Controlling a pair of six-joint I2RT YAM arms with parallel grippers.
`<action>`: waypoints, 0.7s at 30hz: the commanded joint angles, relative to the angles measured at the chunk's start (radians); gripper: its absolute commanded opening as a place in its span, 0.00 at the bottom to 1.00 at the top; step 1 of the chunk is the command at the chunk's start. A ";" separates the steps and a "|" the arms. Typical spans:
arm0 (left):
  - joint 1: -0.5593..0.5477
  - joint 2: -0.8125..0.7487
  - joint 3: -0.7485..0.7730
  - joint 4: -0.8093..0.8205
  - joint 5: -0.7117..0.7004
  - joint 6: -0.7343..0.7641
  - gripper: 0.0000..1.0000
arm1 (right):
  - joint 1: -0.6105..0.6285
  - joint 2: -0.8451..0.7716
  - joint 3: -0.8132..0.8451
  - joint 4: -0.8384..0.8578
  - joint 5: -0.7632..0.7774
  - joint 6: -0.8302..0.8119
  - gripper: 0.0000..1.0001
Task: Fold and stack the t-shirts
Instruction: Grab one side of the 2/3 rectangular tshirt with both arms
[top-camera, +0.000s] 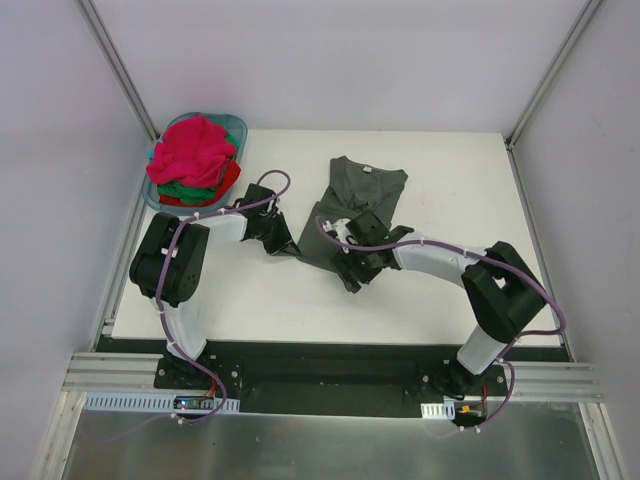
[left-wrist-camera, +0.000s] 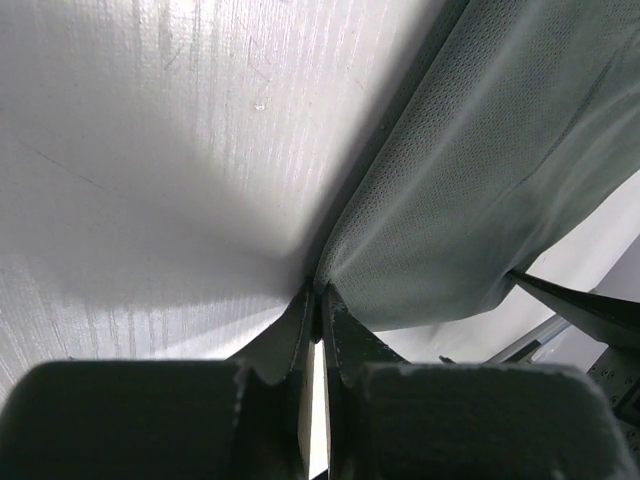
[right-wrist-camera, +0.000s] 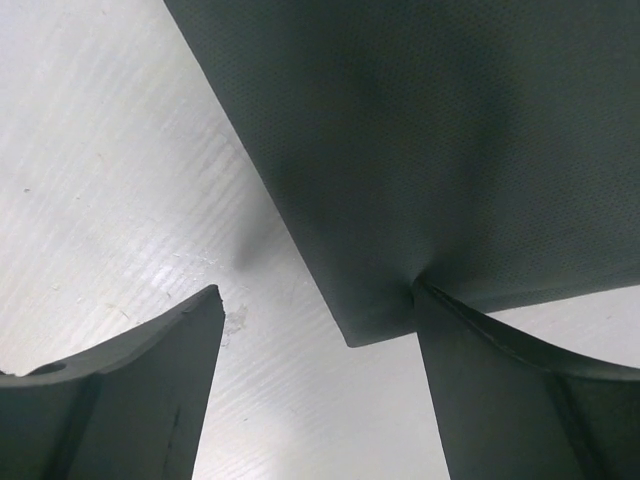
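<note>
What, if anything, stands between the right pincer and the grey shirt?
Nothing visible does. The right pincer is open with a corner of the grey shirt between its fingers, and one finger touches the cloth above the white table. The left pincer is shut on the shirt's edge.

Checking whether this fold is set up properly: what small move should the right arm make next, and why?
Probably close the right gripper on the grey t-shirt corner. Its jaws stand open around that corner, while the left gripper is shut on the shirt's edge, so both would hold it for the fold.
</note>
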 joint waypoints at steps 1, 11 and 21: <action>-0.008 -0.020 -0.016 -0.017 -0.065 -0.006 0.00 | 0.014 -0.022 0.012 -0.050 0.059 -0.010 0.77; -0.007 -0.040 -0.009 -0.020 -0.086 -0.006 0.00 | 0.036 0.044 0.035 -0.114 0.074 -0.002 0.45; 0.026 -0.222 -0.138 -0.046 -0.152 -0.028 0.00 | 0.097 -0.017 -0.005 -0.049 -0.107 -0.007 0.01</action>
